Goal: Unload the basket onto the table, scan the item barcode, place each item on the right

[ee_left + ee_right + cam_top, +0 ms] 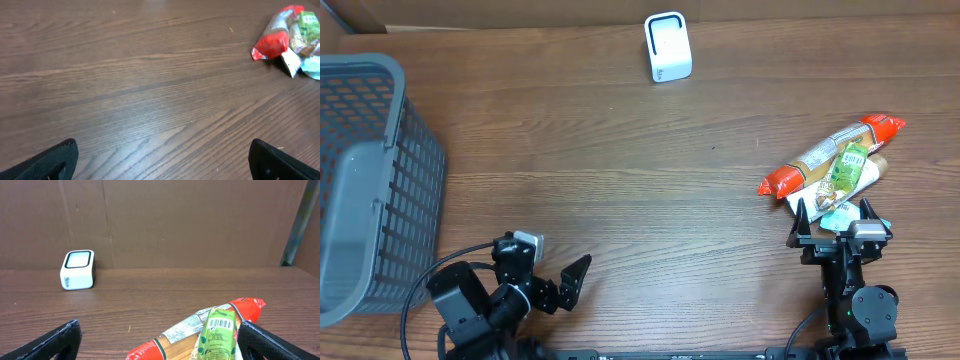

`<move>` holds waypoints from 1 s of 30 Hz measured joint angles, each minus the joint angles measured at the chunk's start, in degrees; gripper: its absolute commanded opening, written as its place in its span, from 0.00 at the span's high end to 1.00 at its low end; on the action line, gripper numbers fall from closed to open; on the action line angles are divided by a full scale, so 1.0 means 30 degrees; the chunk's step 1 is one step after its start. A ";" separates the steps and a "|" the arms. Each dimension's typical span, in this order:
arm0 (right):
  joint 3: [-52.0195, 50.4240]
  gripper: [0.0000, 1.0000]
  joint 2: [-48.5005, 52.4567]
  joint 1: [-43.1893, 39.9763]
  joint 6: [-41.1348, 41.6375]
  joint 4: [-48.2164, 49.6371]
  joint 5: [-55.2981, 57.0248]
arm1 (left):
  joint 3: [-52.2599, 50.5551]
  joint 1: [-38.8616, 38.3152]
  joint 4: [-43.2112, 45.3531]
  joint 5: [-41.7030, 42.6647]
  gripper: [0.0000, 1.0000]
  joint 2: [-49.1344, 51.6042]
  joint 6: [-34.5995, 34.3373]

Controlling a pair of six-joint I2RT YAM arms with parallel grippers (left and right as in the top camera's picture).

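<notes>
The items lie in a heap at the right: a long packet with red ends point(825, 157) point(176, 332) point(276, 35), a green packet point(848, 168) point(217, 334) point(307, 26) across it with its barcode facing up, and a teal piece point(840, 216) at the near side. The white scanner point(667, 47) point(77, 269) stands at the far edge. My right gripper point(834, 224) point(159, 332) is open just in front of the heap and holds nothing. My left gripper point(548, 264) point(162, 150) is open over bare wood at the lower left.
A grey mesh basket point(380, 190) stands at the left edge of the wooden table point(620, 170). A brown wall point(190, 220) rises behind the scanner.
</notes>
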 measured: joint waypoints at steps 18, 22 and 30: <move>0.0000 0.00 0.0000 0.0007 0.0007 0.0007 0.0000 | -0.1865 0.0000 0.2987 0.0648 0.00 0.0000 0.0262; 0.0000 0.00 0.0000 0.0000 0.0000 0.0015 -0.0007 | -0.2652 0.0000 0.4422 0.0787 0.00 0.0000 -0.0525; 0.0000 0.00 0.0000 0.0000 0.0007 0.0007 -0.0007 | -0.3016 -0.0044 0.4845 0.0197 0.00 0.0000 -0.1297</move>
